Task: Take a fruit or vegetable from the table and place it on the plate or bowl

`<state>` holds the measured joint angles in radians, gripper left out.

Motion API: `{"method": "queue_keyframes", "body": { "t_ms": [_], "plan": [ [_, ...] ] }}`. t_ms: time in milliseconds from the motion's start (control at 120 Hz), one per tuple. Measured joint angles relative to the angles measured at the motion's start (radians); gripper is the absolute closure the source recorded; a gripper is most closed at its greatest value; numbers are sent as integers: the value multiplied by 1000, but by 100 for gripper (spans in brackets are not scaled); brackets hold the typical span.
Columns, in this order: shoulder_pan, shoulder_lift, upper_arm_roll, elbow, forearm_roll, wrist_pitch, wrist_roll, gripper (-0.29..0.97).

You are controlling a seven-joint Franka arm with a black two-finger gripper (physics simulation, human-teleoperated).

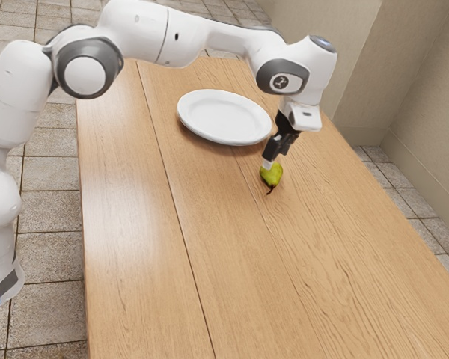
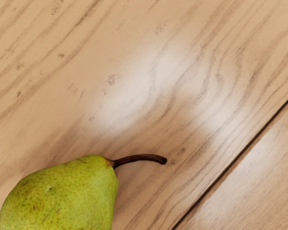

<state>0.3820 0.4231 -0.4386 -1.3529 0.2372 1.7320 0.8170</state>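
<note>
A green pear (image 1: 271, 176) with a dark curved stem lies on the wooden table (image 1: 209, 254), just in front of the white plate (image 1: 223, 116). My gripper (image 1: 272, 162) hangs straight down onto the pear's top, touching it or nearly so. The wrist view has the pear (image 2: 62, 196) close under the hand, its stem (image 2: 139, 158) pointing right across the wood grain. The plate has nothing on it and stands a short way beyond the pear, toward the exterior view's left.
The table's seam (image 2: 240, 158) runs close to the pear. A tiled floor (image 1: 52, 187) surrounds the table. Beige walls (image 1: 426, 67) rise at the exterior view's right.
</note>
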Motion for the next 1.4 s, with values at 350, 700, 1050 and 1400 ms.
{"method": "queue_keyframes", "body": {
  "t_ms": [350, 700, 1050, 1400],
  "plan": [
    [11, 25, 22, -8, 47, 69, 193, 0],
    [14, 82, 44, -9, 55, 106, 300, 0],
    [14, 115, 58, -10, 54, 128, 360, 0],
    [14, 134, 58, -10, 51, 147, 391, 0]
  ]
}}
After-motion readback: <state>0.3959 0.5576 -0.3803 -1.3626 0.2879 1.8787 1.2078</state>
